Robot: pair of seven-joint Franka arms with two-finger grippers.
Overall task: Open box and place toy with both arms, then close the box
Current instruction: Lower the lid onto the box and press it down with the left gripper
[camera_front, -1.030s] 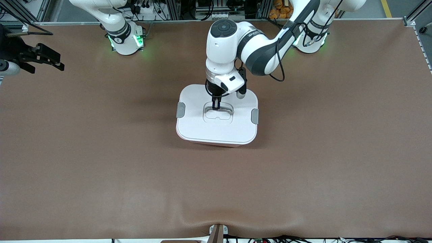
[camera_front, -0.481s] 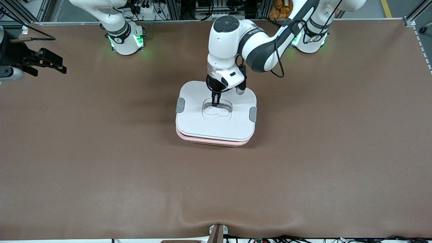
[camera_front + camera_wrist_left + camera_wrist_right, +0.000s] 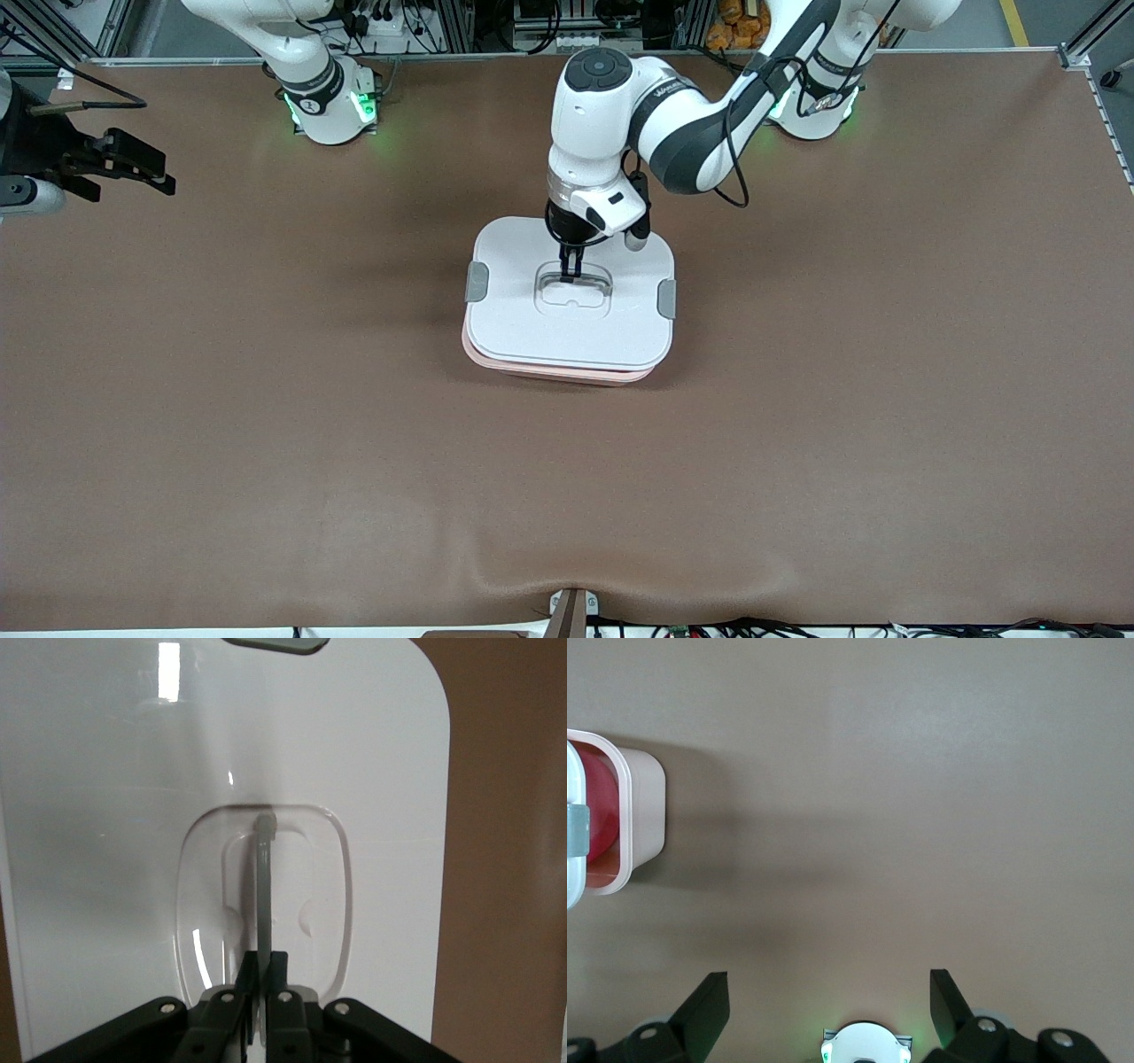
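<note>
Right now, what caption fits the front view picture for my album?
The left hand grips the handle of the white lid above the pink tub, while the right hand waits open.

A broad brown matte table covering (image 3: 266, 425) spreads flat, rippling near a small metal bracket (image 3: 571, 610) at its front edge; aluminium framing and tangled cables (image 3: 532, 22) line the back.

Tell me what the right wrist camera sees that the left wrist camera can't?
Only the right wrist view shows the pink tub with something red inside, plus the right gripper, its jaws open over bare table. Only the left wrist view shows the left gripper, its jaws shut on the clear handle. Both show the white lid and brown table.
</note>
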